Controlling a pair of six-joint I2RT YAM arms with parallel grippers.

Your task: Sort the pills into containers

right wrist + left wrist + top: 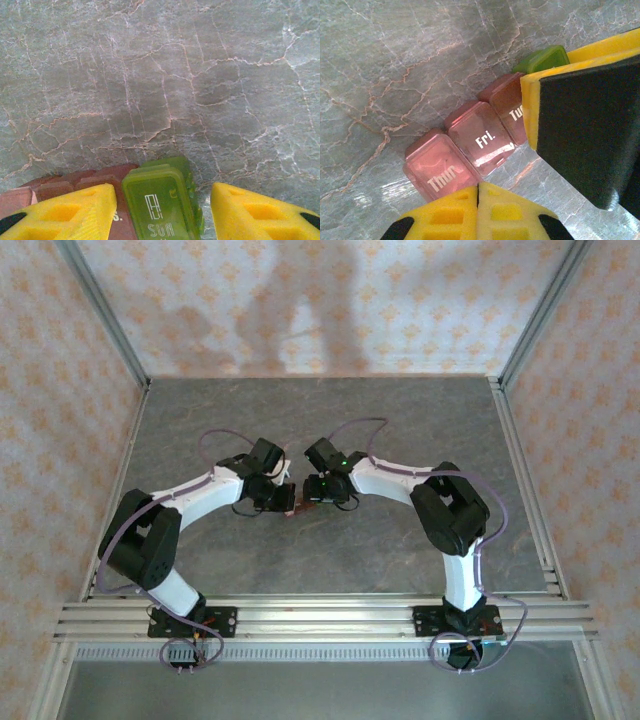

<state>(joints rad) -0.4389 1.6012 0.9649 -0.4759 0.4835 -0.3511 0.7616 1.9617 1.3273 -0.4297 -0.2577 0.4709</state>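
The containers (470,145) are a strip of joined reddish-brown boxes lettered Thur and Fri, with a green end box (545,59), lying on the grey marbled table with lids down. My left gripper (479,186) is shut with nothing in it, its tips at the Thur box's near corner. My right gripper (162,187) is open and straddles the green box (157,210) marked SUN: one finger (70,212) is over the reddish boxes (75,182), the other stands clear over bare table. Its yellow, black-padded finger (580,125) covers part of the strip. Both grippers (280,498) (318,490) meet mid-table. The pills are out of view.
The table (400,420) is a grey marbled slab inside patterned walls with metal posts at the corners. An aluminium rail (320,615) carrying both arm bases runs along the near edge. Open tabletop lies behind and to both sides of the arms.
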